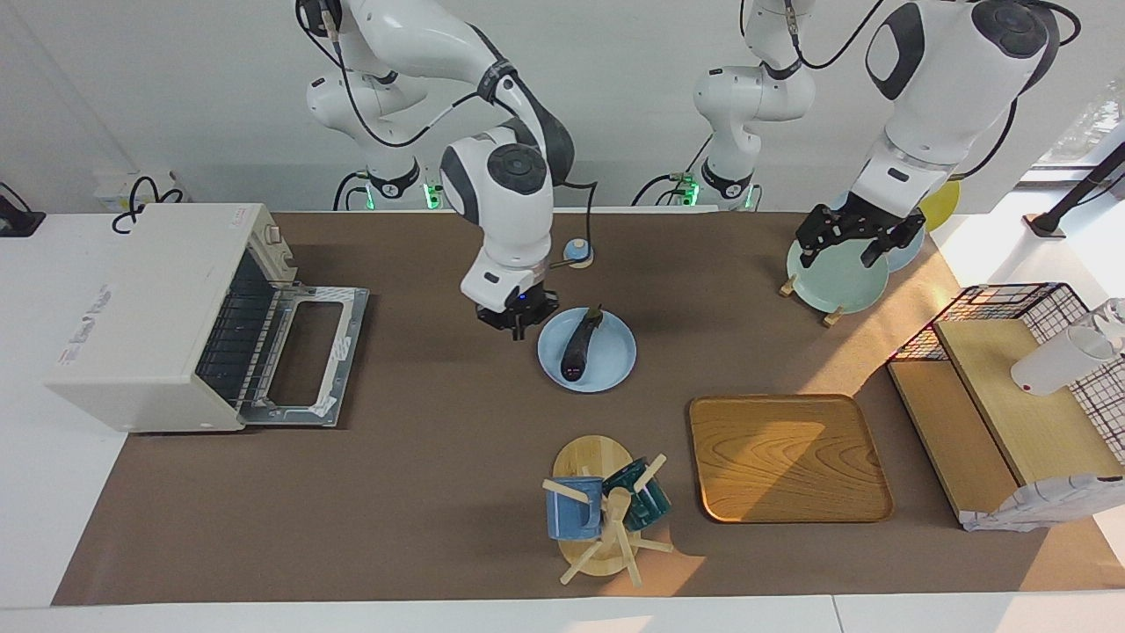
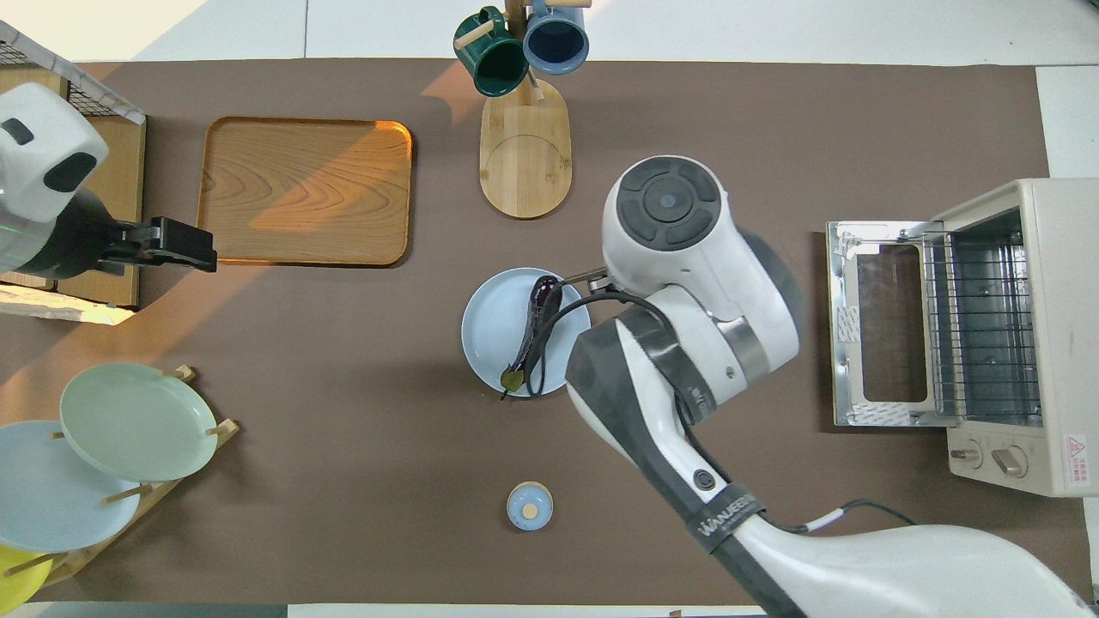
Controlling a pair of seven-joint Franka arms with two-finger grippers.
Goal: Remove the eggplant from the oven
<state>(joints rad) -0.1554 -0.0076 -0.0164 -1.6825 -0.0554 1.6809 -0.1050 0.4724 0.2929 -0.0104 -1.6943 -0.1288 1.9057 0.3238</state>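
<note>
The dark purple eggplant [image 1: 580, 345] lies on a light blue plate [image 1: 615, 356] at the middle of the table; it also shows in the overhead view [image 2: 537, 330] on that plate [image 2: 489, 330]. The white oven [image 1: 149, 308] stands at the right arm's end, its door [image 1: 308, 360] dropped open and its wire rack bare [image 2: 979, 326]. My right gripper [image 1: 518, 330] hangs low beside the plate, on the oven's side, apart from the eggplant. My left gripper [image 1: 841, 255] is open and empty, raised over the table between the plate rack and the wooden tray.
A plate rack with a pale green plate [image 1: 835, 277] stands near the left arm's base. A wooden tray [image 1: 787, 457], a mug tree with blue and green mugs [image 1: 602, 510], a small blue dish [image 1: 577, 253] and a wire basket on a wooden shelf [image 1: 1011, 396] are also on the table.
</note>
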